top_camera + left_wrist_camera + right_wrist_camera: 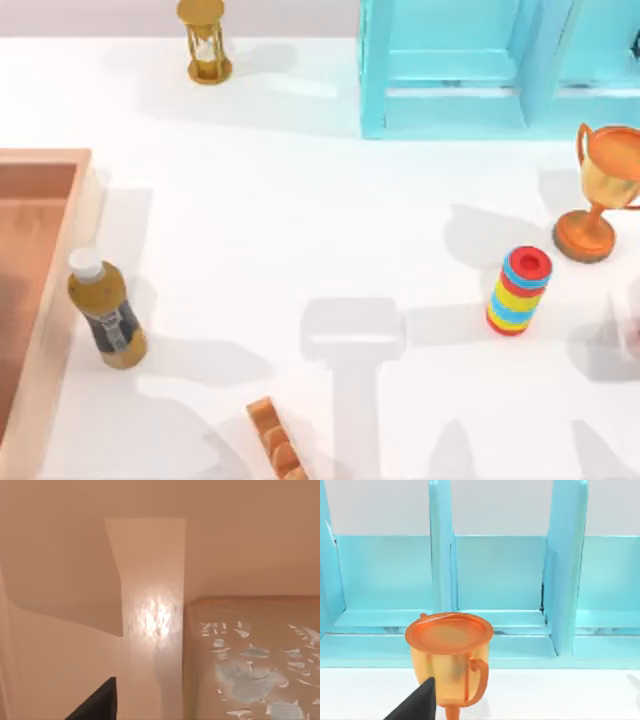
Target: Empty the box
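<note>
Neither wrist view settles whether either gripper is released or clenched: the left wrist view has a dark fingertip (95, 705) at its edge, close above a pale surface beside worn orange-brown wood, and the right wrist view has a dark fingertip (417, 702) in front of the trophy (450, 657), with the turquoise crate (500, 580) behind it. From above, the box (45, 300) lies at the 9 o'clock edge of the white worktop (300, 230), cut off by the frame; its long axis runs from 12 to 6 o'clock and its open side faces up. It is a shallow tray of light orange-brown wood with thick raised rims and a darker reddish floor. A bottle (105, 312) with a white cap, amber contents and a dark label stands on the worktop just beside the box's right-hand rim, outside it, leaning slightly. A row of small brown blocks (277, 440) lies near 6 o'clock. A stack of red, blue and yellow rings (519, 290) stands toward 3 o'clock, with the orange-gold trophy just beyond it at the right edge. The turquoise slatted crate sits at 1 o'clock, and a gold hourglass (205, 42) stands at 11 o'clock.
</note>
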Robot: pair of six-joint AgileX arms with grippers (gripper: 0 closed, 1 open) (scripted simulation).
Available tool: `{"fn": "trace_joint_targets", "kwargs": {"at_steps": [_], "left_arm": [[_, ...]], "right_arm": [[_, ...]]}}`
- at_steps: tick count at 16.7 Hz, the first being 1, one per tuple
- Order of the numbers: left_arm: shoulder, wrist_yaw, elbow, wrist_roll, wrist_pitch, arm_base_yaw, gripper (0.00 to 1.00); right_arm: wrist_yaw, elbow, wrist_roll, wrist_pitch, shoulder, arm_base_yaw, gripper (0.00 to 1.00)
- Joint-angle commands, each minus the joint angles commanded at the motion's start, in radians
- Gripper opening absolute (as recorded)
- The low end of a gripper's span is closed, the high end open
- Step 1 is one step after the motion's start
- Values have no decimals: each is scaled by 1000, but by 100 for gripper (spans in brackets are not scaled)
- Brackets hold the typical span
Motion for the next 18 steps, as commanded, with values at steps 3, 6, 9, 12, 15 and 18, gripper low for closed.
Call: {"fn": "trace_joint_targets", "kwargs": {"at_steps": [3,6,9,12,15,18], "left_arm": [[0,0,0,0,0,0,70],[0,0,0,0,0,0,47],[0,0,0,0,0,0,25],[0,0,0,0,0,0,2],[0,0,0,0,0,0,0],[0,0,0,0,0,0,0]], "right_arm": [[0,0,0,0,0,0,100],[0,0,0,0,0,0,100],[0,0,0,0,0,0,100],[0,0,0,0,0,0,100],[0,0,0,0,0,0,100],[0,0,0,0,0,0,100]]}}
